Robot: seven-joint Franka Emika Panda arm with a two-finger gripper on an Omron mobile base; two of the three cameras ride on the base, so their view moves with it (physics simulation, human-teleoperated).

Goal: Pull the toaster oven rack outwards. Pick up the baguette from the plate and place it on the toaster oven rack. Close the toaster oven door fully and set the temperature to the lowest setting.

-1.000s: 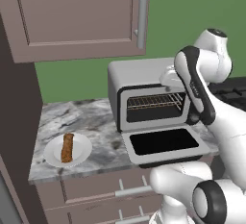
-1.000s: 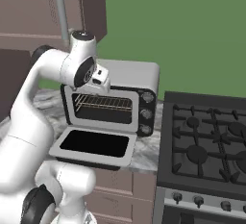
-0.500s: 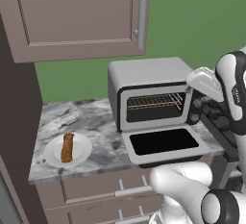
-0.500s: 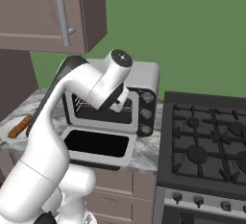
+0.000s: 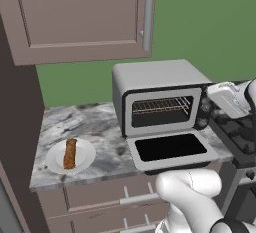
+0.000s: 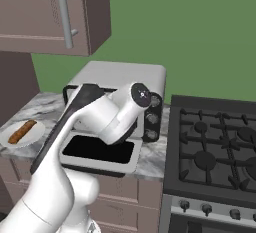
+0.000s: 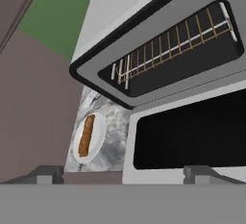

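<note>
Gripper (image 7: 123, 172) released, empty; rack (image 7: 173, 43) lies at one o'clock ahead, long axis crosswise in the oven (image 5: 155, 79).

Arm: swung from in front of the toaster oven (image 5: 160, 102) cavity out to the oven's right side.
Gripper (image 7: 125, 172): drew back from the toaster oven rack (image 5: 162, 105), jaws wide apart.
Oven front: was partly hidden by the arm, became fully visible from the left.
</note>
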